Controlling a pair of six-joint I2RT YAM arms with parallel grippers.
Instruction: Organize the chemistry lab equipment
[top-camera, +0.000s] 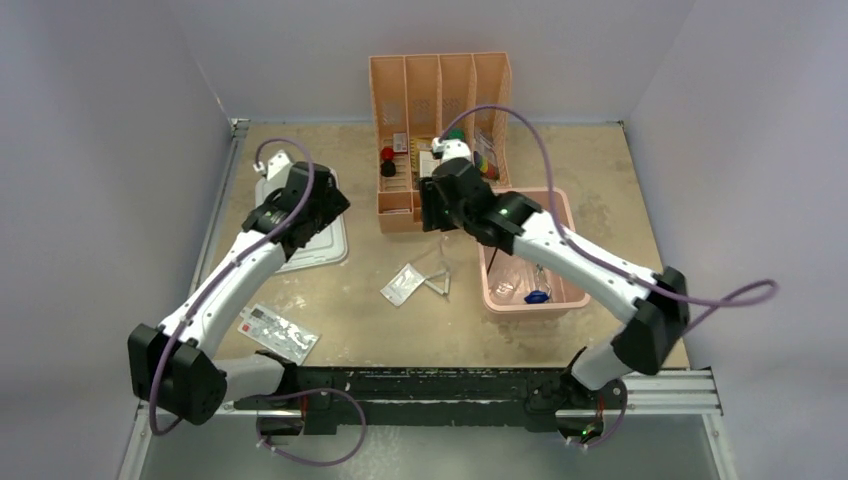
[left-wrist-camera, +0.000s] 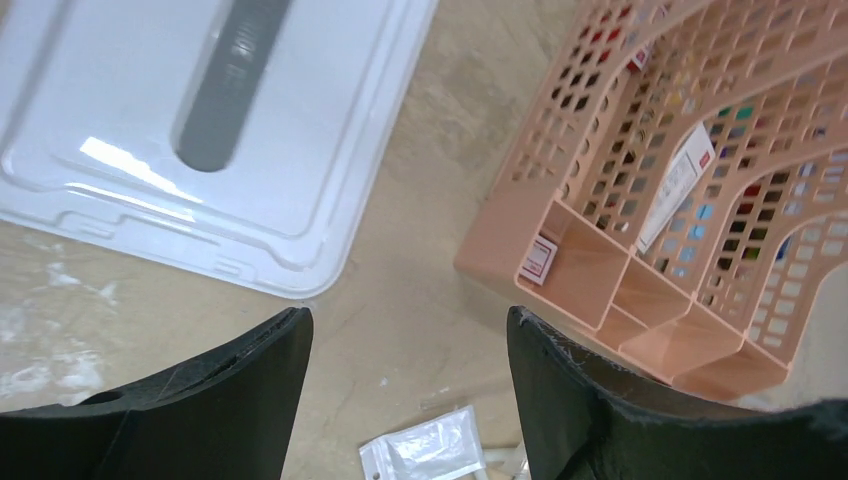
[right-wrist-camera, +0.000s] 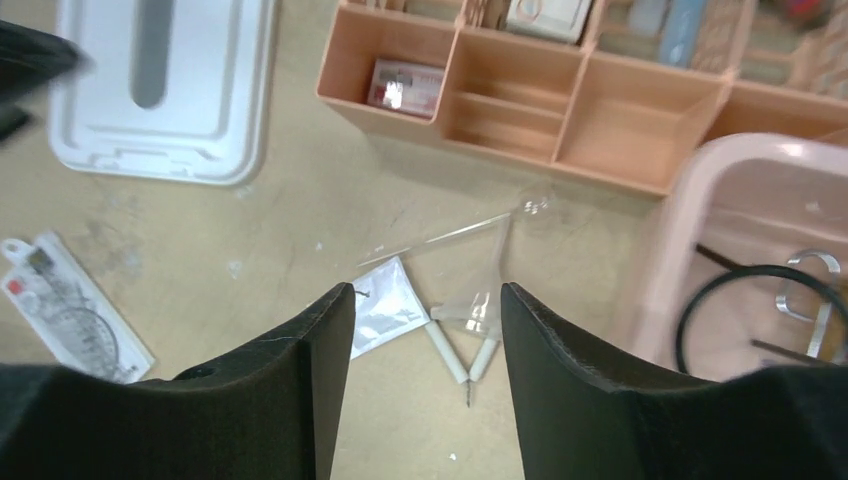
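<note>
Between the parted right fingers (right-wrist-camera: 300, 380), flat on the bench (right-wrist-camera: 300, 200), the white triangle (right-wrist-camera: 447, 355) is found; its two pale tubes meet in a point nearest the finger bases, and thin wire runs on beyond the fingertips; a clear packet (right-wrist-camera: 385, 315) lies just beside it, toward the left-hand finger; nothing is gripped, and the wide, raised pose is judged a line-up for a pick; outside the right-hand finger a pink bin (right-wrist-camera: 665, 250) holds the black wire ring (right-wrist-camera: 715, 280) and steel tongs (right-wrist-camera: 805, 258), so it is taken as the collecting place; the left fingers (left-wrist-camera: 250, 390) are likewise spread and empty, with a white lid (left-wrist-camera: 200, 130) beyond one tip and the peach organizer (left-wrist-camera: 640, 290) beyond the other, apparently kept clear of the work.
</note>
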